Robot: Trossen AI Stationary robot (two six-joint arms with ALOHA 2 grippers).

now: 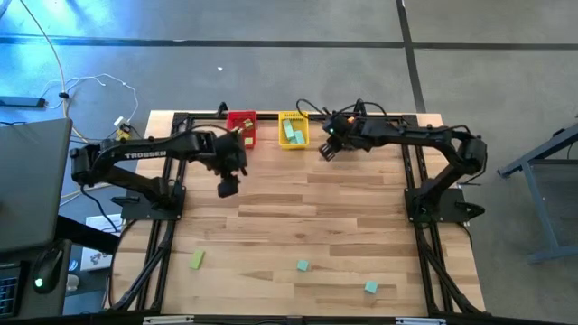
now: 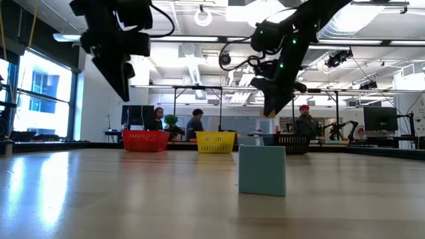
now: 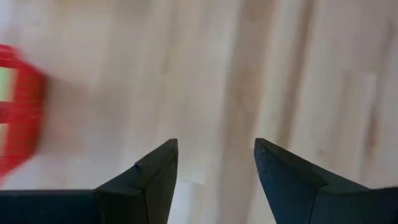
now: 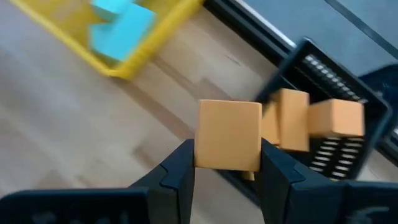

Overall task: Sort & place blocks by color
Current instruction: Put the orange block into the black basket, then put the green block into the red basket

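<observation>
My right gripper (image 4: 227, 152) is shut on an orange cube (image 4: 229, 134), in the air near the table's far edge (image 1: 326, 151), between the yellow bin (image 1: 293, 129) and a black bin (image 4: 323, 134). That black bin holds other orange blocks (image 4: 336, 118); teal blocks (image 4: 121, 22) lie in the yellow bin. My left gripper (image 3: 214, 146) is open and empty, above bare wood in front of the red bin (image 1: 242, 126). Three loose blocks rest flat near the table's near edge: a yellow-green bar (image 1: 197, 260) and two teal cubes (image 1: 302, 265) (image 1: 370, 287). My right gripper pinches the orange cube by two opposite side faces (image 4: 202, 149), one finger on each. The cube is lifted clear of the table and stands out beyond the fingertips. The fingers slant downward toward the far edge.
The red (image 2: 146, 141), yellow (image 2: 216, 141) and black (image 2: 292, 143) bins stand in a row along the far edge. One teal cube (image 2: 262, 170) sits close to the low camera. People sit in the room behind the table. The middle of the wooden top is bare.
</observation>
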